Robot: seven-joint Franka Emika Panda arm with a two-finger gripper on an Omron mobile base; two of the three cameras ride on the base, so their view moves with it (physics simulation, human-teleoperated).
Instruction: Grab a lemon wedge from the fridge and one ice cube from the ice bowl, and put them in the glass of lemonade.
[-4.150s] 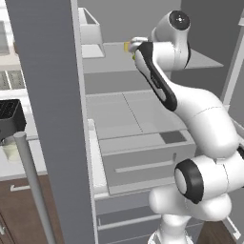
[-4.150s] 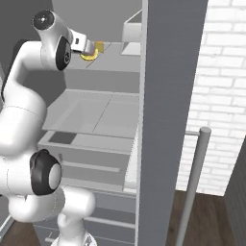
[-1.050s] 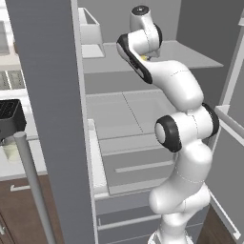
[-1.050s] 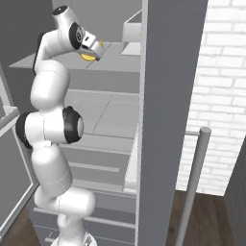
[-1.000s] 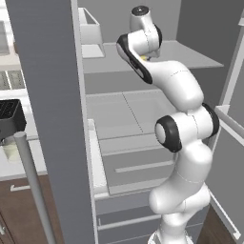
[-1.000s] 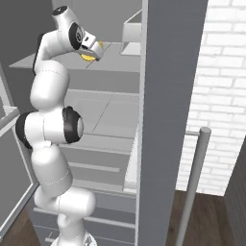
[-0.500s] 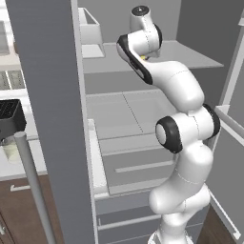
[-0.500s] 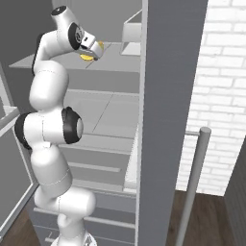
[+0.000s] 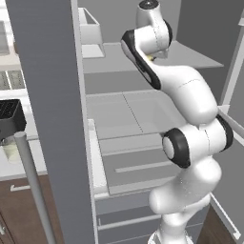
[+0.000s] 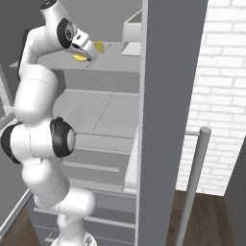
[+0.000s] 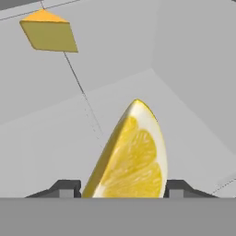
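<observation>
The fridge point(image 9: 47, 95) stands open, and my arm reaches onto its upper shelf point(image 10: 115, 60). In the hand view the bright yellow lemon wedge point(image 11: 131, 156) stands cut side toward the camera between my gripper's point(image 11: 122, 190) two dark fingertips point(image 11: 67, 188), which touch it on both sides. From the right base view my gripper point(image 10: 89, 53) sits low over the shelf, with the lemon wedge point(image 10: 99, 46) showing yellow beneath it. In the left base view the arm's upper link point(image 9: 150, 28) hides the hand. The ice bowl and the glass of lemonade are out of view.
A white open box point(image 9: 90, 31) point(image 10: 130, 30) sits on the inside of the open door, beside the same shelf. An orange-yellow block point(image 11: 48, 34) lies farther along it. The open door's long handle point(image 9: 33, 186) point(image 10: 194, 182) rises in front. A black toaster point(image 9: 9, 116) sits on the counter at left.
Since about four seconds ago the arm has risen upright and the hand has closed in on the wedge. Over the last second the arm has moved a little, and the wedge with it.
</observation>
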